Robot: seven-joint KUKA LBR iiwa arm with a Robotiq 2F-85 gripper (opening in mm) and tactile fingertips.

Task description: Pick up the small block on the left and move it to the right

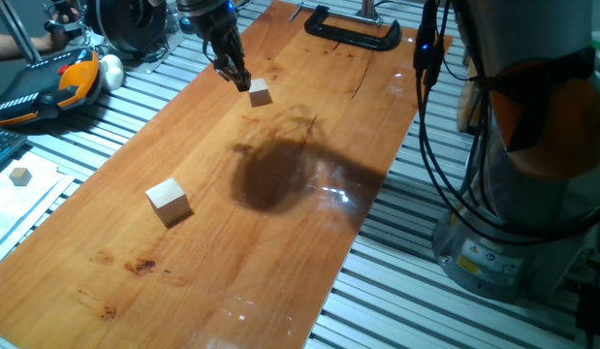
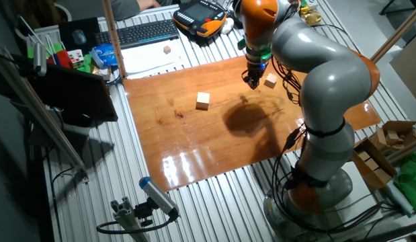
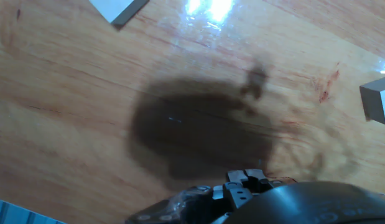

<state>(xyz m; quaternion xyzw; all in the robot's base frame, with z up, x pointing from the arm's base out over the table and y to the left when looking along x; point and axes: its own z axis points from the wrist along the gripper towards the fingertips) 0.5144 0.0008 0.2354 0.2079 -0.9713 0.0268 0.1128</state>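
Note:
The small block (image 1: 260, 94) is a pale wooden cube lying on the far part of the wooden board (image 1: 280, 252); the other fixed view shows the small block (image 2: 269, 81) too. My gripper (image 1: 239, 79) hangs just left of it, tips well above its top, not around it. The gripper (image 2: 251, 82) looks narrow, its fingers drawn together with nothing between them. The hand view shows only dark housing at the bottom, the arm's shadow on the wood, and two pale block corners at the edges; I cannot tell which is which.
A larger wooden cube (image 1: 169, 201) (image 2: 203, 100) sits nearer the board's middle. A tiny cube (image 1: 21, 175) rests on white paper off the board. A black clamp (image 1: 353, 32) grips the far edge. The robot's base (image 1: 518, 194) and cables stand beside the board.

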